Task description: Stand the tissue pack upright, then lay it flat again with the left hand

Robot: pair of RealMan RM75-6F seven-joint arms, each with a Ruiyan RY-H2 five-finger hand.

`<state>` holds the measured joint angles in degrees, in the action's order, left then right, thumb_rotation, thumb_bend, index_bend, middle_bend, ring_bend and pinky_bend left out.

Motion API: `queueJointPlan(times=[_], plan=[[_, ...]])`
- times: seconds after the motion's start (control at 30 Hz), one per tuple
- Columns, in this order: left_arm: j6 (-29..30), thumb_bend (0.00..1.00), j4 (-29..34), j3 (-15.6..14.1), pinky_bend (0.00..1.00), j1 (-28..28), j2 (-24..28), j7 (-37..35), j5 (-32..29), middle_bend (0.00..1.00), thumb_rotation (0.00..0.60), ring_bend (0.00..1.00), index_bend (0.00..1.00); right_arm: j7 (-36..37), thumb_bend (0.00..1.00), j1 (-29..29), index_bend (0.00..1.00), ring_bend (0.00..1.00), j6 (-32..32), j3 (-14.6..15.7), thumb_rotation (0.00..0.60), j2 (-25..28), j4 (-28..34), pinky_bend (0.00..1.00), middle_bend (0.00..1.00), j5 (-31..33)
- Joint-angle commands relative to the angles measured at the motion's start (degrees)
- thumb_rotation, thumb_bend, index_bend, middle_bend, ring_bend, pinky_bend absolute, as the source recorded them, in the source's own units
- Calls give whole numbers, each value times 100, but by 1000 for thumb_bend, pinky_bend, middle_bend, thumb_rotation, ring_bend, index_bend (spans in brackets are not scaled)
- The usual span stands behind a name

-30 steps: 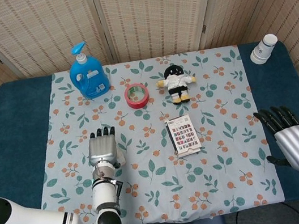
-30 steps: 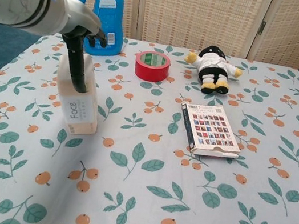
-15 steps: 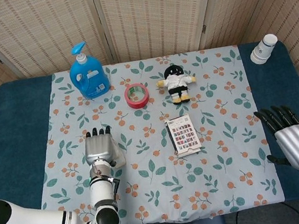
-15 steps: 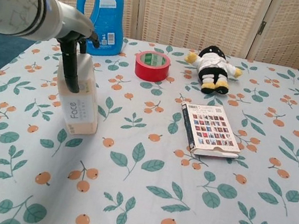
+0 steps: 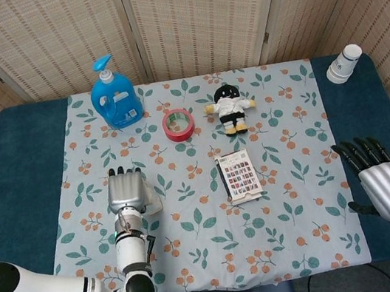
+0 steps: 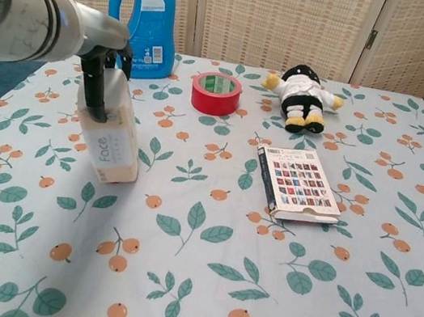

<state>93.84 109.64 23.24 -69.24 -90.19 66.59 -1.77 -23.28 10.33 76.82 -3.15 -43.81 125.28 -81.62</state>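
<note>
Half a second on, I am seeing my left hand (image 5: 126, 193) held slightly further left above the table (image 5: 25, 159) than before, and the tissue pack (image 6: 108, 140) is tipping with it: in the chest view its top is now leaning left and away, where earlier it was standing closer to straight. Its base is resting on the leaf-print tablecloth (image 6: 200, 271), left of centre, in front of the blue detergent bottle (image 6: 147, 16). The pack is a pale cream block, standing on a short end, with the word "Face" running up the side that is facing me. My dark fingers (image 6: 97, 89) are reaching down over its top and left face and are pressing against it; from the head view the silver back of the hand is covering most of the pack, so I cannot tell how firmly they are closing round it.

My right hand (image 5: 380, 178) is hovering at the near right over the blue table edge, fingers spread and holding nothing, unchanged from the earlier frames. The red tape roll (image 6: 215, 93), the plush toy (image 6: 301, 96), the small book (image 6: 297, 186) and the paper cups (image 5: 344, 63) are all sitting where they were.
</note>
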Motion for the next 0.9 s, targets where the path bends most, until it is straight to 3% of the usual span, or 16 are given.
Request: queueJointPlan(times=[0.03,0.23,0.33,0.57,0.77,0.9], plan=[[94,268,93,-54,156,41,-6,-87,347,470,600,166,350,-7,67,4,43,0,-3,-1,600,-4,2,28,58,3],[43,274,256,14,168,207,79,-527,1013,519,600,214,400,-16,67,6,43,0,-6,1,600,-13,-6,28,58,17],[-206,273,263,-5,163,525,117,-1392,1792,530,600,233,407,-29,67,12,43,0,-14,3,600,-20,-8,28,58,20],[-1081,267,-320,-675,115,1735,66,-4479,4222,558,600,242,422,5,67,54,43,0,-110,6,600,-50,-35,28,58,106],[-1524,268,-1313,-1088,152,2515,-265,-6927,5701,559,600,245,422,151,67,105,43,0,-249,26,600,-30,-42,28,58,124],[-1646,268,-1969,-1222,156,2891,-553,-8164,6241,547,600,233,411,183,67,108,43,0,-258,33,600,-24,-41,29,58,113]])
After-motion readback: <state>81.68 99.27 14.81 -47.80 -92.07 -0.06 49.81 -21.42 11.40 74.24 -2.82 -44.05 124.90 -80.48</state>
